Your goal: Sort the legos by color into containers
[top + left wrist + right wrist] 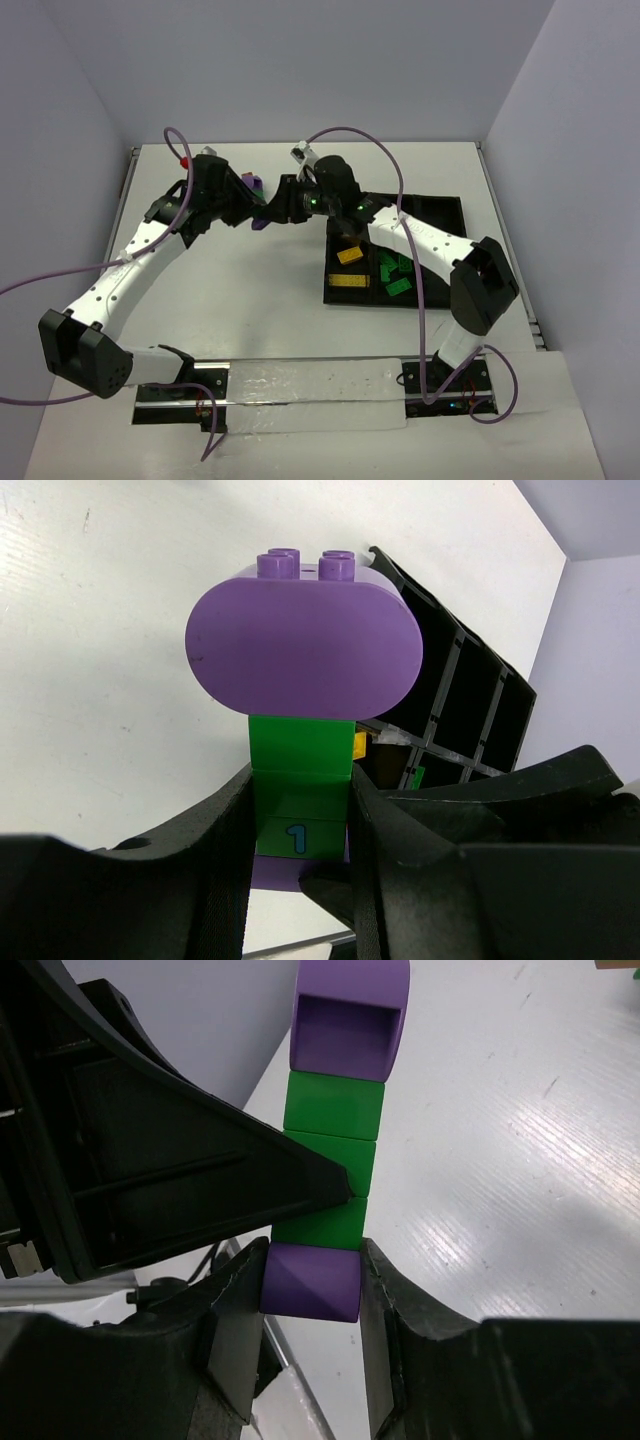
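A stack of joined legos hangs above the table between both grippers: a rounded purple brick point(300, 640) at one end, green bricks point(300, 780) in the middle, and a small purple brick point(310, 1280) at the other end. My left gripper point(300, 830) is shut on the green bricks, one of which bears a "1". My right gripper point(312, 1290) is shut on the small purple end brick, with both pads touching it. From above, the stack point(257, 190) sits at mid-back, left of the black tray of containers point(440, 205).
The tray holds orange-yellow bricks point(349, 255) in its near-left compartments and green bricks point(395, 270) beside them. Purple cables loop over both arms. A white strip lies along the near edge between the arm bases.
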Controlling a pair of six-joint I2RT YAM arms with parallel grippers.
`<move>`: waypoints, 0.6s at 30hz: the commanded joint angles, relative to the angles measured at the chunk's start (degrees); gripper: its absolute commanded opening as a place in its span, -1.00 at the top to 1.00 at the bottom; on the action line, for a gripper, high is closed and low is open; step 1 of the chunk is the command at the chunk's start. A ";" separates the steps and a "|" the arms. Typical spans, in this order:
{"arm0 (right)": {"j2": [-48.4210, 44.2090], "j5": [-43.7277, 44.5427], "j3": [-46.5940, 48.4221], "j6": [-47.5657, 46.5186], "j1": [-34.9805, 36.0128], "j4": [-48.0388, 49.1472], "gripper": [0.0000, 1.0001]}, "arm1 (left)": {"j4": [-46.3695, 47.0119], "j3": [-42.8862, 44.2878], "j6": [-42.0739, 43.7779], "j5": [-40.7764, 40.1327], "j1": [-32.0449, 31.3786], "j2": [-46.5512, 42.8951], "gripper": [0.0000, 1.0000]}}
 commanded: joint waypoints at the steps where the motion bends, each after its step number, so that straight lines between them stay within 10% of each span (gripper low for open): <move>1: -1.37 -0.87 -1.64 1.52 0.43 5.97 0.91 | 1.99 1.67 0.54 0.15 -0.57 -0.57 1.00; 18: -14.06 5.66 -11.76 -7.69 -0.83 -6.06 1.00 | 0.95 2.87 1.87 -4.84 -0.48 0.24 1.00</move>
